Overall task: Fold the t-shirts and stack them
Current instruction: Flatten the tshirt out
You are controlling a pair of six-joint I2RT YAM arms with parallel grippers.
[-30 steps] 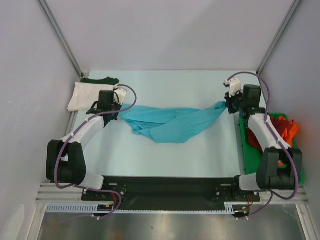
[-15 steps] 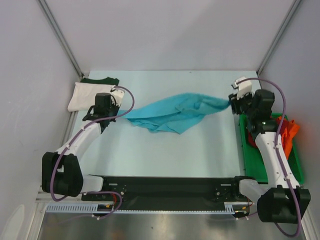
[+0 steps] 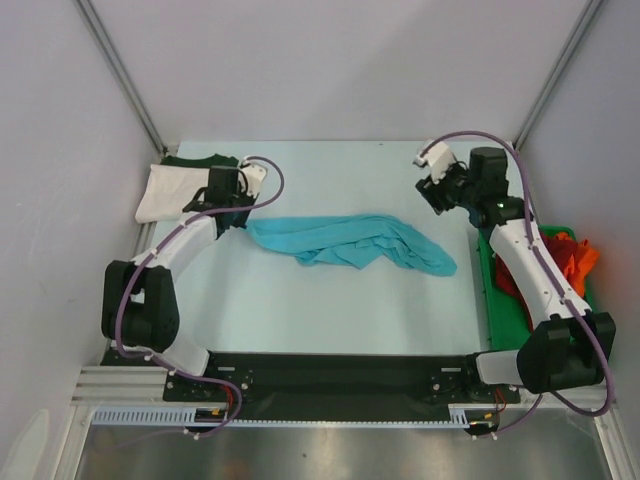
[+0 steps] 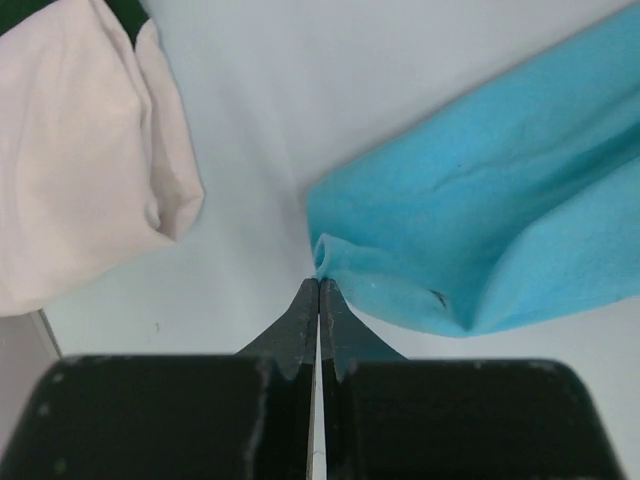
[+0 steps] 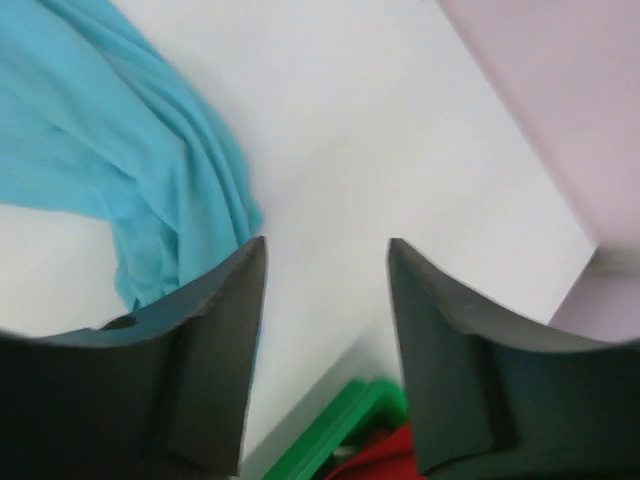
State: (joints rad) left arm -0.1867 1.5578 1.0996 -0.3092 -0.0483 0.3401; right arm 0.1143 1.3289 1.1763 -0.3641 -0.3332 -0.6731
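Observation:
The turquoise t-shirt lies crumpled in a long strip across the table's middle. My left gripper is shut on its left corner; in the left wrist view the cloth curls right at the shut gripper. My right gripper is open and holds nothing, above the table just beyond the shirt's right end. A white t-shirt lies at the far left on a dark green one. Red and orange t-shirts lie bunched at the right.
A flat green tray sits along the table's right edge under the red and orange cloth; its corner shows below my right fingers. Grey walls and metal posts close in the back and sides.
My right gripper opened and let go of the turquoise shirt's right end, which dropped to the table. That arm swung back and left. My left gripper moved slightly toward the back, still pinching the shirt.

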